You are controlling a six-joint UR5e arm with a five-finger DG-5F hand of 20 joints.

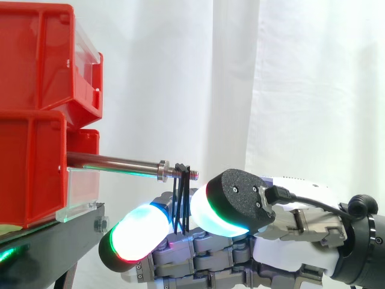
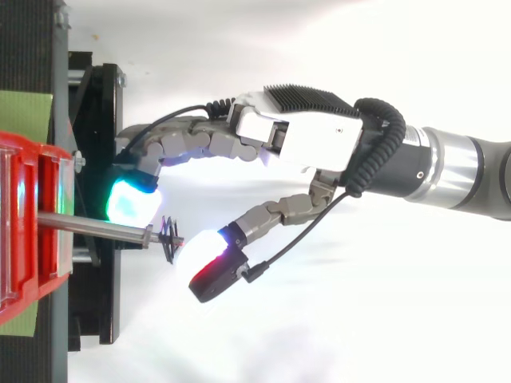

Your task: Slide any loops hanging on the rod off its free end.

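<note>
black loops (image 2: 169, 237) hung at the threaded free end of the rod (image 1: 114, 161), nearly off. the hand (image 2: 307, 144) flanked them; i couldn't tell whether it gripped them. next likely needed a short outward pull.

Fixed end of the rod (image 1: 114, 161) out of sight inside the red bins (image 1: 33, 174); loops (image 1: 181, 201) too thin to count.

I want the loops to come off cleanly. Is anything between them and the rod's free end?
Nothing on the rod: the loops hang at its threaded tip, past the collar. In the top view, though, part of the hand lies just beyond the tip, in line with the rod.
</note>
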